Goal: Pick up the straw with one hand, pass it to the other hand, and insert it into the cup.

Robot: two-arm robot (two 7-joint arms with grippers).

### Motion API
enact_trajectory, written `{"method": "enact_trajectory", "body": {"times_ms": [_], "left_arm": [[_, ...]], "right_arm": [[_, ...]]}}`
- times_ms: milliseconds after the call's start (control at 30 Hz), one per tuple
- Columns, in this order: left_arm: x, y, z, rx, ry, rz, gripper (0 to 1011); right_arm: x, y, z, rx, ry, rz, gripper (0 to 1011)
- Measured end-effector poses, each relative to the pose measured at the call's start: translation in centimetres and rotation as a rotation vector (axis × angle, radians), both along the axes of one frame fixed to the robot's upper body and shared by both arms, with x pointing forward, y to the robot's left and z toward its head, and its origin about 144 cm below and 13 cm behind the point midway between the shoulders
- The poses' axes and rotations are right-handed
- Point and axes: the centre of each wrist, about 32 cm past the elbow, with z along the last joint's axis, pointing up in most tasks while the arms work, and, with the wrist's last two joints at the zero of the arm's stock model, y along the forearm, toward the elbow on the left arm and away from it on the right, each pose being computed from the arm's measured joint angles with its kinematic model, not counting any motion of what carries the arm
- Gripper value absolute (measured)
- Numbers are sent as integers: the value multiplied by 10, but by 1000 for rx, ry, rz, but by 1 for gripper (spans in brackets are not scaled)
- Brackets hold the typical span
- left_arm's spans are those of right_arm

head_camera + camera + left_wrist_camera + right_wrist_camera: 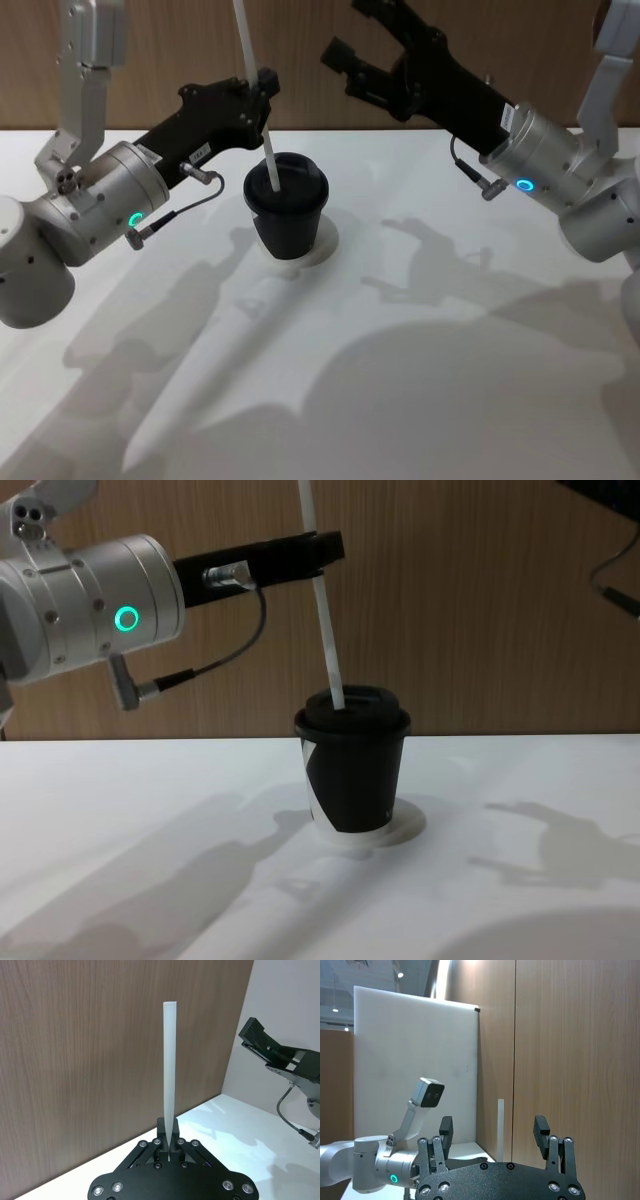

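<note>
White straw [325, 630] tilted, lower end in lidded black cup [352, 770].

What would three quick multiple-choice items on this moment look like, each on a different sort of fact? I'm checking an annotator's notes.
1. Where is the lower end of the thin white plastic straw?
A. at the lid of the small black paper cup
B. flat on the table
C. in the right pincer

2. How many cups stand on the table?
A. one
B. two
C. three

3. The right pincer is:
A. shut on the straw
B. open, holding nothing
C. shut on the cup

A: the straw meets the lid. A: one cup shows. B: its fingers are spread; the left pincer holds the straw.
</note>
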Motion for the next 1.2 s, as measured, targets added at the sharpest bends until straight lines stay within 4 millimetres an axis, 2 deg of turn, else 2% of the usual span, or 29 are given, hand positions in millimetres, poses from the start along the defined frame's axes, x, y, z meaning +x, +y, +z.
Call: {"method": "enact_trajectory", "body": {"times_ms": [767,1200], "left_arm": [[3,-6,-6,13,18,-10,14],[4,-9,-16,35,55,-14,14]], "right_arm": [[0,0,0,0,0,0,1001],[0,0,0,0,0,0,1001]]}}
